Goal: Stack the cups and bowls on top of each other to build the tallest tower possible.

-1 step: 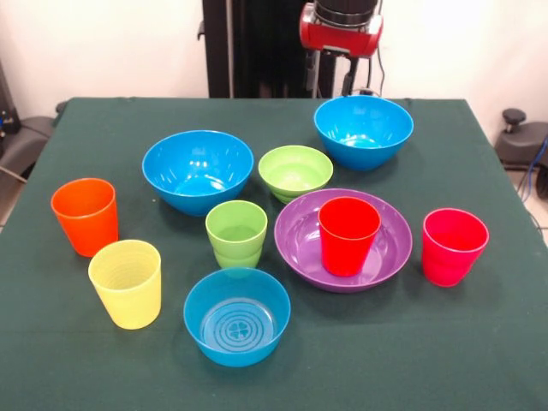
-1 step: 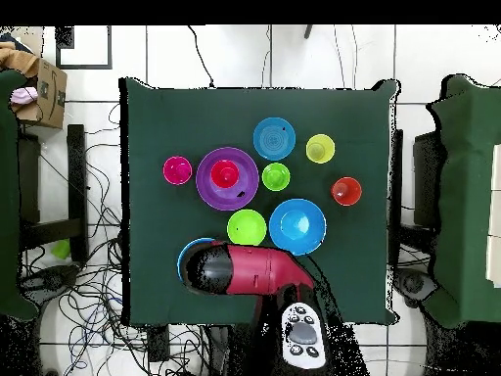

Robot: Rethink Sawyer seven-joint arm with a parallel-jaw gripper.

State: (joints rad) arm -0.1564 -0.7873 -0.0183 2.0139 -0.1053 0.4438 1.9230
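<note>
Orange cup (image 1: pixel 84 216) upright at the far left of the green table (image 1: pixel 479 360), nine o'clock of the layout. Yellow cup (image 1: pixel 127 282) just beside it at its five o'clock, also upright. Large blue bowl (image 1: pixel 198 170) next, toward eleven o'clock. Small blue bowl with ringed bottom (image 1: pixel 237 316) at six o'clock, nearest the front edge. Light green cup (image 1: pixel 236 233) between those two, near the centre. Small green bowl (image 1: pixel 295 172) at the green cup's one o'clock, just beside the large blue bowl. Purple bowl (image 1: pixel 343 240) right of centre, with the red cup (image 1: pixel 348 235) standing upright inside it. Second large blue bowl (image 1: pixel 363 130) at one o'clock, toward the back. Pinkish-red cup (image 1: pixel 453 247) at three o'clock, just beside the purple bowl's rim. No tower built; every other piece resting alone on the cloth.

Red and black arm (image 1: pixel 341 30) raised at the top edge, above the back blue bowl, touching nothing visible. Pincer visible in the front view; spread, not pressed together.
</note>
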